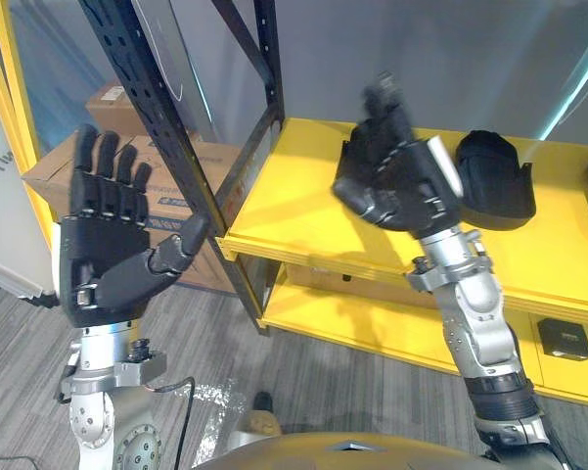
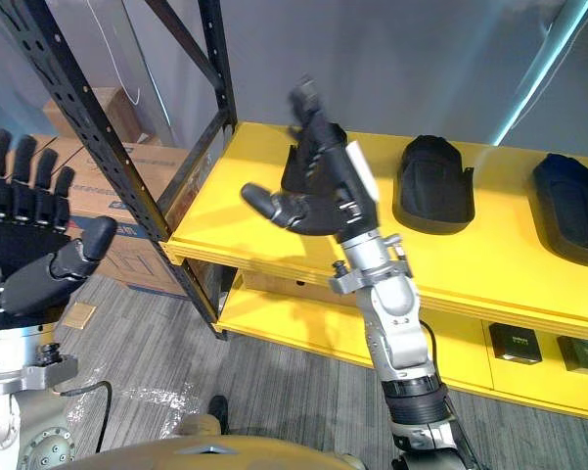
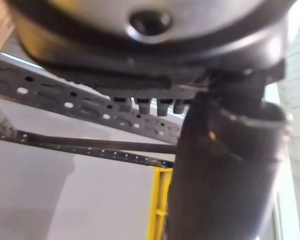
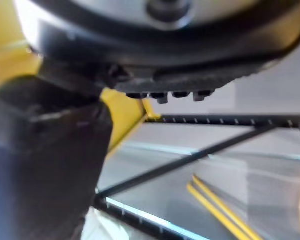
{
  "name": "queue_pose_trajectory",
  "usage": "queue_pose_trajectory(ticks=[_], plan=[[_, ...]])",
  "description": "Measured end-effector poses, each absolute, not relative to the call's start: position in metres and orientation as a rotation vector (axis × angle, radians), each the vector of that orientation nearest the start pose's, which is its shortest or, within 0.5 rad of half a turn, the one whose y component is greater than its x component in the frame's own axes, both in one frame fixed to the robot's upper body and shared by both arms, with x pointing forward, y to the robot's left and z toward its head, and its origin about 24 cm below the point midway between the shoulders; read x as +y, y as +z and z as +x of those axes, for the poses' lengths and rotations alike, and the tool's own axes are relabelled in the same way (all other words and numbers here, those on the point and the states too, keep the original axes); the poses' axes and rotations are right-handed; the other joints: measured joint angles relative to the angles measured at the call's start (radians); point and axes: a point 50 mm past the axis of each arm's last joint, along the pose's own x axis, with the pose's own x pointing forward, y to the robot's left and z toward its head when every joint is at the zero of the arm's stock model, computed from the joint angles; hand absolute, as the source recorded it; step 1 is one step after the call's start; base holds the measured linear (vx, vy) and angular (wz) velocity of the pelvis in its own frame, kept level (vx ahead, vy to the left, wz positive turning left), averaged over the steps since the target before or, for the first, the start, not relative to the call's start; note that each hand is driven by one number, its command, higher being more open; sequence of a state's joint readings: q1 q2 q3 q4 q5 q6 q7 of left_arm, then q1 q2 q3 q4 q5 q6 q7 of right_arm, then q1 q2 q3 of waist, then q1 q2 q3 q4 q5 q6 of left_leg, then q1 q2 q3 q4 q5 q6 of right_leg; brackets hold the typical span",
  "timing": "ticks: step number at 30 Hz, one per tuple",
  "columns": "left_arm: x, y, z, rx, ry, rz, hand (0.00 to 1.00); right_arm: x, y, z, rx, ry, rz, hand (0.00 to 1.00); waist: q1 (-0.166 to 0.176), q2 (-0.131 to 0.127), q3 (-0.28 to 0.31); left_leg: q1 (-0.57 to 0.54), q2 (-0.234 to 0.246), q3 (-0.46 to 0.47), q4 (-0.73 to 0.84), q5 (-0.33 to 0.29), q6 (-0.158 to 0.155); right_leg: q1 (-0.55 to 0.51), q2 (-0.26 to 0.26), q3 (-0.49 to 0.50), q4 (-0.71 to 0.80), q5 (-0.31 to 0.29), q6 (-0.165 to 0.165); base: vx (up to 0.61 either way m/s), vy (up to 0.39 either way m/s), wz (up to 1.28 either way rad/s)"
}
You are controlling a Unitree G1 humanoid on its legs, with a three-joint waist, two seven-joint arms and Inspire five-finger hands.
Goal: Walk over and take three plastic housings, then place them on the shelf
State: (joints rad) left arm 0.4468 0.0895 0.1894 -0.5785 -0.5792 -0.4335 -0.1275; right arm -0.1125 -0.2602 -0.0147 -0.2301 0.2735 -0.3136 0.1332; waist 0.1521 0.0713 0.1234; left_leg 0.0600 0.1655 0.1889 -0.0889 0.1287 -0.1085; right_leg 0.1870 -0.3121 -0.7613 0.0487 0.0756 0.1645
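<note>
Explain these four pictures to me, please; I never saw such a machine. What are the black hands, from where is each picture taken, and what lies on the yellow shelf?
It is a humanoid robot with two metal arms and dark hands. The two wide pictures come from its head camera, looking down; the two close ones come from cameras on its wrists. The left hand is raised, open and empty. The right hand is open above the yellow shelf. Two black plastic housings lie on the shelf; a dark shape behind the right hand may be a third.
</note>
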Motion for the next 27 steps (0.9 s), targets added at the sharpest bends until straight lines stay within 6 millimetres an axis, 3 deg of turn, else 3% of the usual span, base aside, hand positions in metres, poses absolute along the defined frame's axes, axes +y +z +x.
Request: queue_pose_trajectory(ticks=[5,6,7,9,10,12,13,15,16,18,20,24,27], plan=[[0.249,0.138,0.127,-0.701,0.409,-0.178,1.0,-0.228,0.131,0.235,-0.548,-0.214,-0.086,1.0,-0.021,-0.008,-0.006,-0.004,0.0,0.012,0.0,-0.005,-0.001,-0.014,0.0,0.014,-0.002,0.001,0.0,-0.01,-0.001,-0.06],[0.26,0.137,0.119,-0.68,0.507,-0.104,1.0,-0.249,0.125,0.224,-0.52,-0.342,-0.12,1.0,-0.024,-0.008,-0.006,-0.007,0.0,0.012,0.0,-0.002,-0.005,-0.017,0.0,0.014,-0.001,0.006,-0.001,0.0,0.0,0.0],[0.262,0.136,0.118,-0.674,0.528,-0.085,1.0,-0.254,0.124,0.222,-0.515,-0.369,-0.127,1.0,-0.025,-0.007,-0.007,-0.008,0.0,0.012,0.0,-0.002,-0.006,-0.017,0.0,0.014,-0.001,0.006,-0.001,0.0,0.0,0.0],[0.288,0.119,0.105,-0.58,0.695,-0.022,1.0,-0.291,0.116,0.205,-0.478,-0.601,-0.15,1.0,-0.035,0.003,-0.019,-0.016,-0.001,0.013,0.0,0.001,-0.007,-0.026,0.0,0.014,-0.001,0.007,0.0,0.0,0.0,0.0],[0.295,0.112,0.102,-0.539,0.739,-0.016,1.0,-0.3,0.112,0.201,-0.463,-0.669,-0.149,1.0,-0.04,0.006,-0.02,-0.017,-0.001,0.017,0.0,0.002,-0.008,-0.026,0.0,0.015,-0.001,0.007,0.0,0.0,0.0,0.0],[0.315,0.071,0.092,-0.319,0.901,-0.005,1.0,-0.333,0.087,0.184,-0.358,-0.882,-0.088,1.0,-0.047,0.014,-0.036,-0.016,0.0,0.035,0.0,0.002,-0.008,-0.03,0.0,0.022,-0.001,0.006,-0.001,0.0,-0.015,-0.05],[0.318,0.058,0.089,-0.254,0.933,-0.019,1.0,-0.34,0.078,0.179,-0.321,-0.926,-0.058,1.0,-0.048,0.013,-0.038,-0.016,0.001,0.041,0.0,0.002,-0.008,-0.031,0.001,0.023,-0.001,0.006,-0.001,-0.01,-0.014,-0.08],[0.326,-0.006,0.069,0.072,1.061,-0.085,1.0,-0.357,0.029,0.155,-0.098,-1.063,-0.013,1.0,-0.055,0.018,-0.051,-0.016,0.002,0.055,0.0,0.001,-0.008,-0.039,0.001,0.033,-0.001,0.004,-0.001,-0.02,-0.013,-0.11],[0.325,-0.023,0.061,0.158,1.088,-0.102,1.0,-0.358,0.016,0.148,-0.03,-1.081,-0.012,1.0,-0.058,0.019,-0.053,-0.015,0.003,0.06,0.0,-0.001,-0.007,-0.041,0.001,0.038,-0.001,0.003,-0.002,-0.03,-0.01,-0.2],[0.311,-0.08,0.03,0.467,1.153,-0.181,1.0,-0.356,-0.039,0.115,0.257,-1.141,0.044,1.0,-0.064,0.014,-0.051,0.0,0.006,0.084,0.0,-0.008,-0.007,-0.044,0.001,0.06,-0.001,-0.003,-0.009,-0.02,-0.006,-0.25],[0.296,-0.107,0.006,0.638,1.168,-0.264,1.0,-0.342,-0.073,0.09,0.426,-1.179,0.098,1.0,-0.076,0.004,-0.053,0.006,0.007,0.091,0.0,-0.01,-0.008,-0.043,0.002,0.064,-0.001,-0.004,-0.009,-0.02,-0.008,-0.12],[0.267,-0.134,-0.015,0.832,1.099,-0.409,1.0,-0.31,-0.106,0.058,0.607,-1.159,0.165,1.0,-0.081,-0.011,-0.047,0.023,0.006,0.117,0.0,-0.032,-0.013,-0.043,-0.001,0.086,-0.004,-0.009,-0.005,-0.04,0.007,-0.16],[0.243,-0.153,-0.015,0.945,1.022,-0.54,1.0,-0.288,-0.13,0.047,0.771,-1.066,0.207,1.0,-0.103,-0.021,-0.051,0.027,0.004,0.168,0.0,-0.031,-0.01,-0.029,0.001,0.098,-0.038,-0.01,-0.005,-0.03,0.012,0.05]])
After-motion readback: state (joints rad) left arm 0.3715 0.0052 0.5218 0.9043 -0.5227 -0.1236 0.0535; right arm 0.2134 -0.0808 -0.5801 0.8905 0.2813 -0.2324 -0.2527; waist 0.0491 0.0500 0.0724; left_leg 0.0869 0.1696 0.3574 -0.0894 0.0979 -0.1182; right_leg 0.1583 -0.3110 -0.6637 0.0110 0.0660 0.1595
